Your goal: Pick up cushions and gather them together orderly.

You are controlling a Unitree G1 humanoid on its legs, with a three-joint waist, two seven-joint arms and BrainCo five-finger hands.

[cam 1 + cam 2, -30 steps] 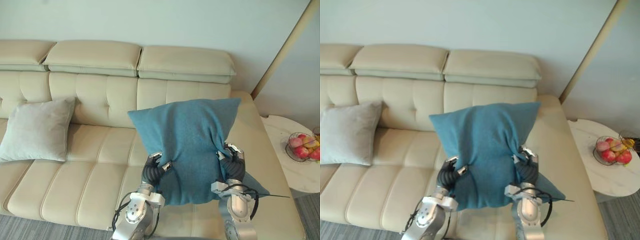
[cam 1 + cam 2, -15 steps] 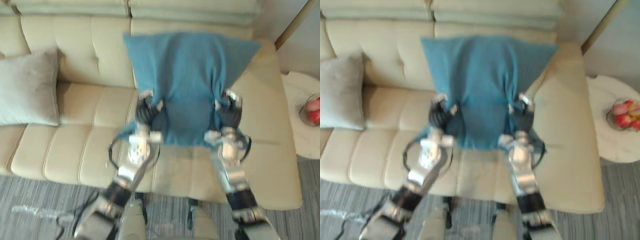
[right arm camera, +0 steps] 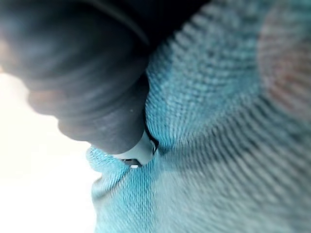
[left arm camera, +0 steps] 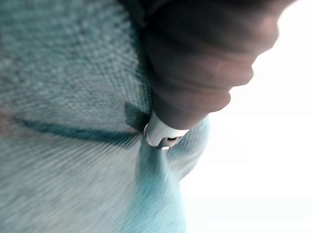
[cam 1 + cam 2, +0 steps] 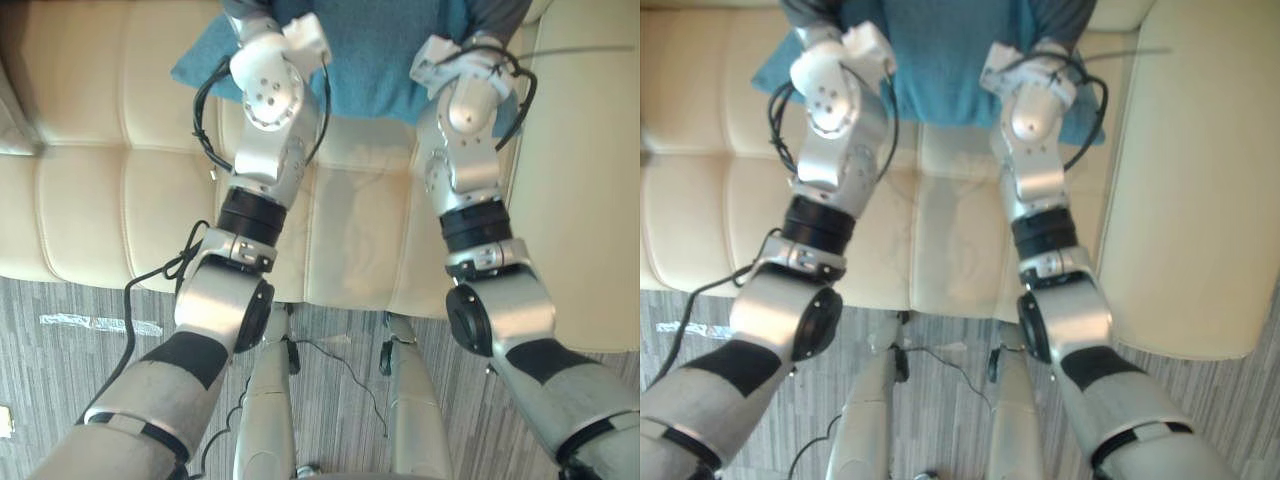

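One teal cushion [image 5: 370, 60] over cream sofa [image 5: 360, 220] seat, left hand [image 4: 194, 68] pinching bunched cloth, right hand [image 3: 92, 92] pinching bunched cloth on opposite side.

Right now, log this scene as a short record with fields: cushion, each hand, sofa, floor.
cushion: blue cushion, at the far edge of the head views, above the sofa seat
left hand: pinching the cushion's cloth, which creases at its finger
right hand: pinching the cloth on the cushion's other side
cushion lifted or resting: cannot tell
sofa: cream, padded seat, below both arms
floor: grey striped carpet in front of the sofa
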